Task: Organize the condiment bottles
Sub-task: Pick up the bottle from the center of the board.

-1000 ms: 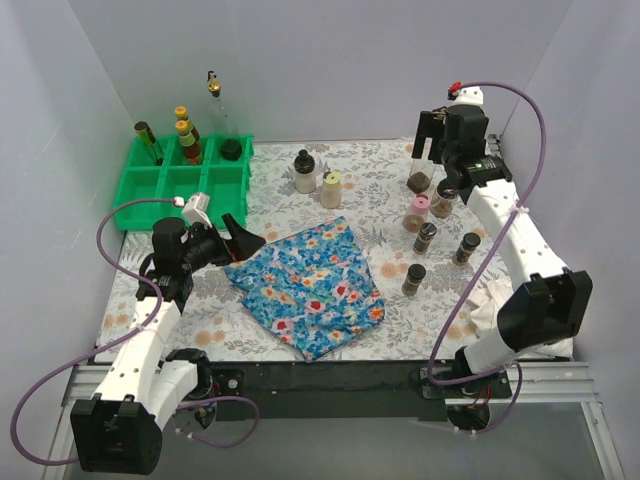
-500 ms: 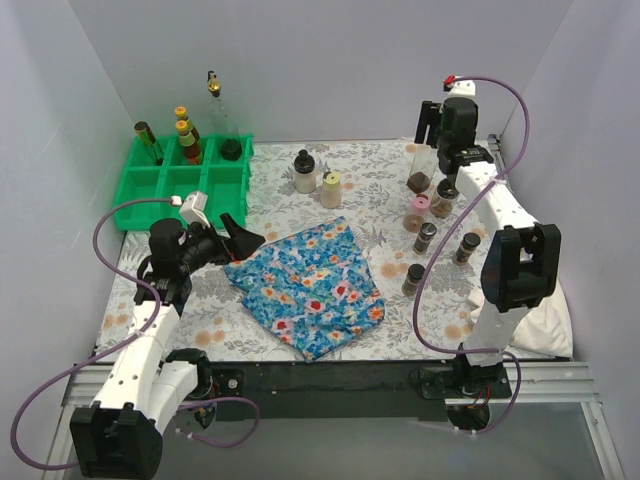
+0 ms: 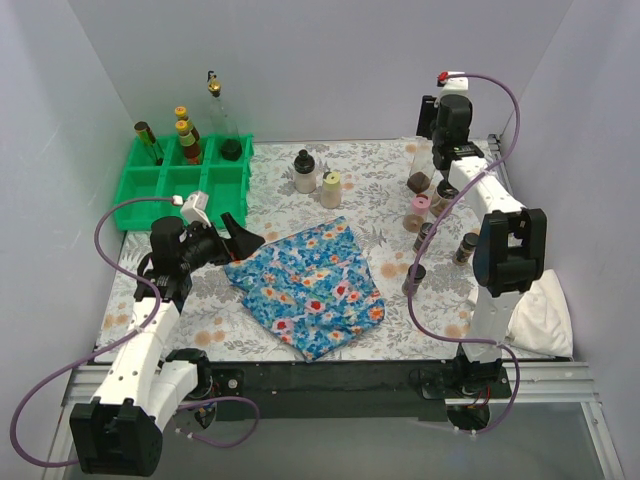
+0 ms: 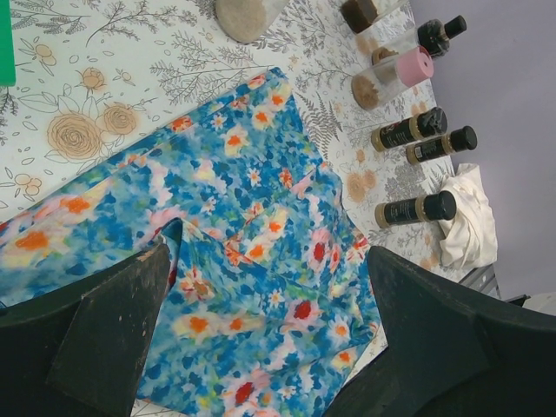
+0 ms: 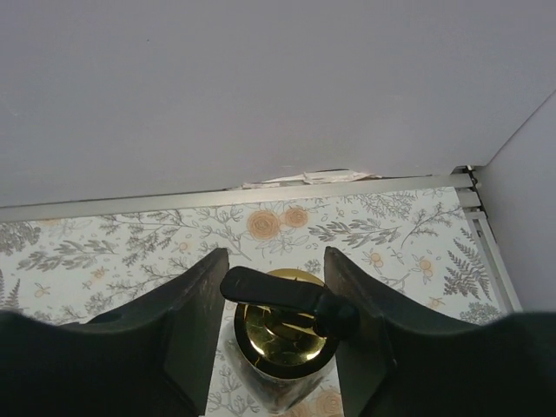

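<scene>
A clear jar with a gold top (image 5: 280, 334) and a black lever stands near the table's back right. My right gripper (image 5: 276, 304) reaches down over it, one finger at each side of the top. From above, this jar (image 3: 417, 178) shows brown contents under the right gripper (image 3: 432, 135). Other condiment bottles stand close by: a pink-lidded one (image 3: 418, 210) and dark black-capped jars (image 3: 425, 237), (image 3: 466, 247). A white black-capped bottle (image 3: 305, 172) and a cream one (image 3: 331, 188) stand mid-table. My left gripper (image 4: 261, 347) hangs open over the blue floral cloth (image 4: 261, 261).
A green compartment tray (image 3: 165, 190) at the back left holds a red-labelled yellow-capped sauce (image 3: 186, 140), a dark bottle (image 3: 148, 142) and a second yellow-capped bottle (image 3: 232, 150). A tall clear bottle (image 3: 214, 100) rises at its back. A white rag (image 3: 540, 310) lies at the right edge.
My right gripper has moved back over the gold-topped jar and its fingers are closing in on the top. The right arm has folded upright. The left arm has not moved.
</scene>
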Controlling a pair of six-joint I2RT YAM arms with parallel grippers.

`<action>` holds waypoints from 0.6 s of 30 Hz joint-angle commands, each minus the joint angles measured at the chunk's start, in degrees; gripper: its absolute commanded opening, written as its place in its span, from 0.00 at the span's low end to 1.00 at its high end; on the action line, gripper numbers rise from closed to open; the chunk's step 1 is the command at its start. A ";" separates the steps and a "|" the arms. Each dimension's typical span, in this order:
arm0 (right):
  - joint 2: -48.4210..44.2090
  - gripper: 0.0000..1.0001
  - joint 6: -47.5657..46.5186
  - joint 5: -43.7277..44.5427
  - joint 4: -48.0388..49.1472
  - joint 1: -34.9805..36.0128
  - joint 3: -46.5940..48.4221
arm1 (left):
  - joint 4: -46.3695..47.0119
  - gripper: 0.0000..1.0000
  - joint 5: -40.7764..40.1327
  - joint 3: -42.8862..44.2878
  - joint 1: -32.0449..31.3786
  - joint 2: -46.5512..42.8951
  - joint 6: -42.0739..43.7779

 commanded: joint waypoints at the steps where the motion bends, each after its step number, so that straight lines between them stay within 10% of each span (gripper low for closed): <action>1: -1.53 0.51 -1.56 0.62 7.67 -0.14 -1.17 | -0.65 0.98 0.10 2.36 0.08 0.38 1.16; 8: -3.72 0.03 -5.07 -10.16 9.34 -0.14 -1.53 | -1.53 0.98 -0.61 2.97 0.61 1.60 1.07; 18: -12.25 0.01 -2.26 -21.42 8.38 1.44 -1.18 | -7.05 0.98 -5.34 18.87 2.02 5.74 -10.71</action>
